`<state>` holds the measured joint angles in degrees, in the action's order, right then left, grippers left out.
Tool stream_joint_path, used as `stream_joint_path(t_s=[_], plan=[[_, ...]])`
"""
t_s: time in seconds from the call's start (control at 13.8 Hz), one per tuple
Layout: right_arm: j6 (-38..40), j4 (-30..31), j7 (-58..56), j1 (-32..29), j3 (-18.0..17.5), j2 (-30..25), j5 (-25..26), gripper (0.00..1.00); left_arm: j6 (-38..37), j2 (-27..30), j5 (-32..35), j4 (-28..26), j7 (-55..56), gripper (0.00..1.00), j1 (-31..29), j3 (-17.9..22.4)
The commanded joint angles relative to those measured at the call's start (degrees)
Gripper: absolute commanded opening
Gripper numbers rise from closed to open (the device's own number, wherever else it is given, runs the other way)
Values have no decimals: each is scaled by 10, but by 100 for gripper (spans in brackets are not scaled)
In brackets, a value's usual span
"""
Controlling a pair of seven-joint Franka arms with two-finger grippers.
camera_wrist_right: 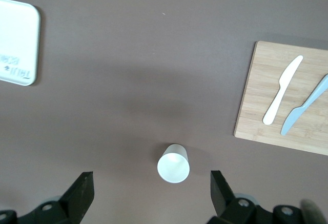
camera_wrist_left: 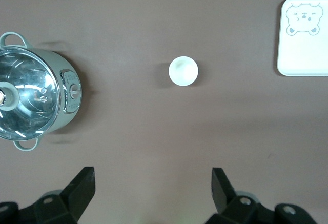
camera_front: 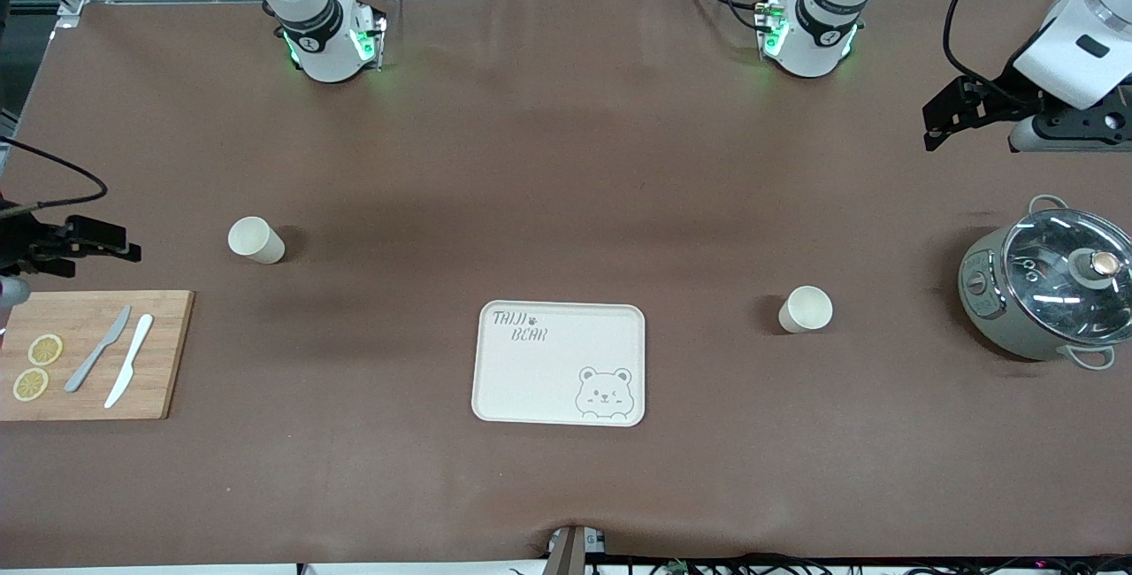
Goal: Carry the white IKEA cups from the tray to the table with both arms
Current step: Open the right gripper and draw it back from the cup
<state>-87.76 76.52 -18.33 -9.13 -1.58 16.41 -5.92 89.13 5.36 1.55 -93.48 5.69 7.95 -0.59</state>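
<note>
Already, both white IKEA cups are standing upright on the table (camera_front: 566,159), and the tray (camera_front: 559,364) is lying bare between them, nearer the front camera. One cup (camera_front: 256,240) is sitting toward the right arm's end, well apart from the tray and farther from the camera than the wooden cutting board (camera_front: 88,354) with its two knives and lemon slices. The other cup (camera_front: 806,309) is sitting toward the left arm's end, between the tray and the lidded pot (camera_front: 1048,292).

Neither cup is being touched. The right gripper (camera_front: 106,248) is hanging released, fingers spread and holding nothing, over the table's edge just above the cutting board; its wrist view is showing its cup (camera_wrist_right: 173,163) upright between and just ahead of the open jaws. The left gripper (camera_front: 951,119) is likewise hanging open and empty over the table near the pot, with its cup (camera_wrist_left: 183,70) well ahead of the fingers.

Judging by this layout, the transfer is looking complete. Each cup is lying nearest the arm on its own end, so any further move would be a retreat away from the cups, not a reach.
</note>
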Motion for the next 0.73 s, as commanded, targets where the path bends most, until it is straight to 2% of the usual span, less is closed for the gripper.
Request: stream_joint_path(t_s=[0.0,0.44,0.65], plan=[[49,-13,12,1,3,-51,-3,100,-1,10,-15,-12,-3,100,6,4],[159,-4,225,45,0,-138,24,100,5,5,-12,-14,-3,100,5,3],[197,-4,240,77,0,-160,24,100,15,4,-12,-15,-3,100,1,5]])
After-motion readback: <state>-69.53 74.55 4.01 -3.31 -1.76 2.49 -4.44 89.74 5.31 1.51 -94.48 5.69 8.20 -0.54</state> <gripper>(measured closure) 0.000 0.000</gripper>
